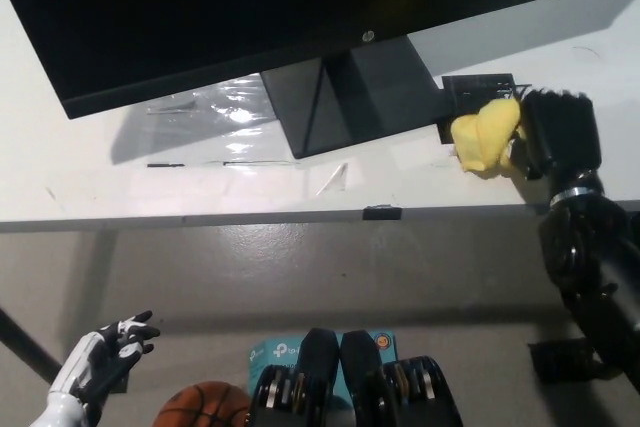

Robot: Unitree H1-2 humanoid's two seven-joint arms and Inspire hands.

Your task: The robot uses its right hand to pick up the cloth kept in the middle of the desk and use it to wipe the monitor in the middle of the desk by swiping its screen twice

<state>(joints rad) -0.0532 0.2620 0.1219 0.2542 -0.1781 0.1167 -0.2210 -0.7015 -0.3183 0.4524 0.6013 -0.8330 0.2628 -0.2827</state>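
Broadly, the white counter (90, 182) carries the black monitor (250, 17) along its far side. Near the counter's right front edge, the black right hand (545, 142) pinches the yellow cloth (485, 137) beside the monitor's stand. Below the counter's front edge, the white left hand (100, 362) rests, fingers spread.

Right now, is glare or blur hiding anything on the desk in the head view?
Head view: bright glare on the clear plastic sheet left of the monitor stand; the monitor reads as flat black; the yellow cloth in the right hand looks slightly soft-edged; the left hand is dim.
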